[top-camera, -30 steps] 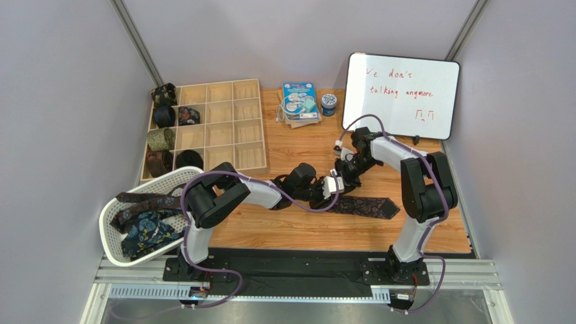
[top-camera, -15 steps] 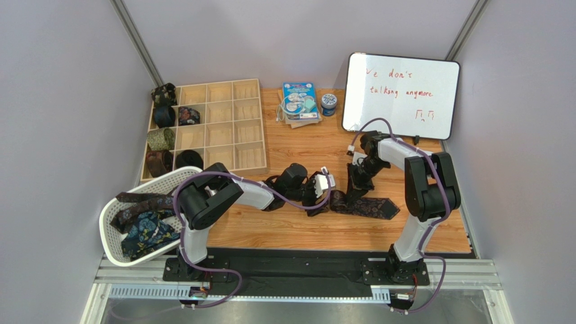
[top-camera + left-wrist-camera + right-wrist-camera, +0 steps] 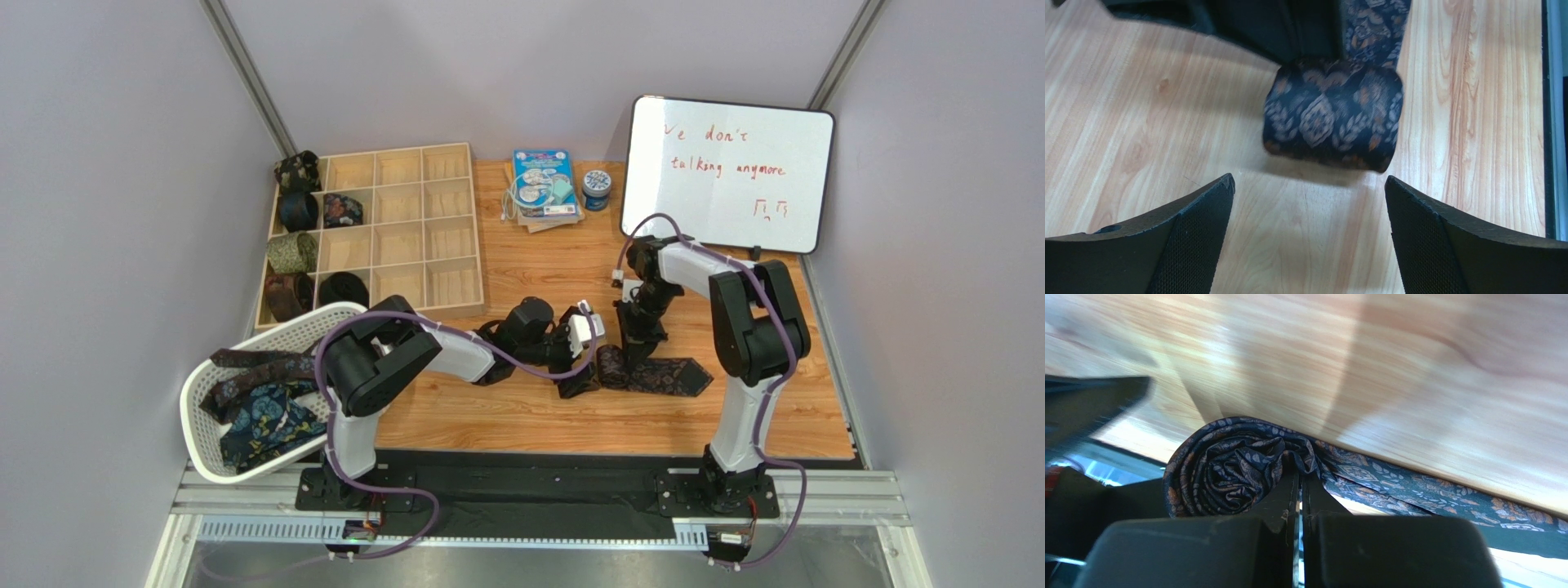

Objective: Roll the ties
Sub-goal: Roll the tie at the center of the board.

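Observation:
A navy tie with an orange pattern lies on the wooden table, its left end wound into a coil (image 3: pixel 610 365) and its wide pointed end (image 3: pixel 672 375) flat to the right. My right gripper (image 3: pixel 633 349) points down at the coil. In the right wrist view the right gripper (image 3: pixel 1300 468) is shut, with a fold of the tie (image 3: pixel 1229 462) pinched at its tips beside the coil. My left gripper (image 3: pixel 594 353) is just left of the coil. In the left wrist view the left gripper (image 3: pixel 1309 190) is open and empty, with the coil (image 3: pixel 1332 116) lying a little beyond its tips.
A wooden compartment box (image 3: pixel 405 227) at the back left holds several rolled ties (image 3: pixel 294 251) in its left column. A white mesh basket (image 3: pixel 285 326) at the near left holds loose ties (image 3: pixel 264 404). A whiteboard (image 3: pixel 730 172), a booklet (image 3: pixel 543 184) and a small tin (image 3: pixel 596 186) stand at the back.
My right gripper has swung from beside the left gripper down onto the coil. My left gripper has drawn back a little to the left. The tie has shifted slightly left.

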Robot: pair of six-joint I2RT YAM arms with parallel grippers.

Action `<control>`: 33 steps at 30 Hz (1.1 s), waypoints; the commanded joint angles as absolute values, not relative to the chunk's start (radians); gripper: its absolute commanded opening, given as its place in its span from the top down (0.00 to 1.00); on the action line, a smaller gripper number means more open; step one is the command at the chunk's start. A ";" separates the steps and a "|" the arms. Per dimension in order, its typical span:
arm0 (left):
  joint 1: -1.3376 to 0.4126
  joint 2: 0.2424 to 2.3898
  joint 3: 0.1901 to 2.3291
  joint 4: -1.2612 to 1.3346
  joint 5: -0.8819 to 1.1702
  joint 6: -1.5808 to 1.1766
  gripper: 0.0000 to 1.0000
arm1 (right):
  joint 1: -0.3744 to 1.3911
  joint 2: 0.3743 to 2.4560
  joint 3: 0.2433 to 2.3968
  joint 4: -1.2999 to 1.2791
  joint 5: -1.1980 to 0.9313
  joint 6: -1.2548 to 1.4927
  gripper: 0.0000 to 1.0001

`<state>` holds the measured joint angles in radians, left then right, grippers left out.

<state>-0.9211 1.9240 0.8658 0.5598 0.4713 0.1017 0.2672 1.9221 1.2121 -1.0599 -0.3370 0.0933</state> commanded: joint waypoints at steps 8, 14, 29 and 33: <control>-0.919 1.899 0.778 0.798 0.405 -0.044 0.03 | 0.327 2.088 1.286 -0.864 -0.362 0.178 1.00; -0.922 1.976 0.818 0.893 0.396 -0.124 0.09 | 0.327 2.082 1.261 -0.830 -0.396 0.176 1.00; -0.923 1.985 0.729 0.809 0.417 0.098 0.71 | 0.364 2.071 1.426 -0.932 -0.434 0.062 1.00; -0.923 2.000 0.747 0.746 0.382 0.068 0.81 | 0.289 2.004 1.442 -1.049 -0.407 0.003 0.86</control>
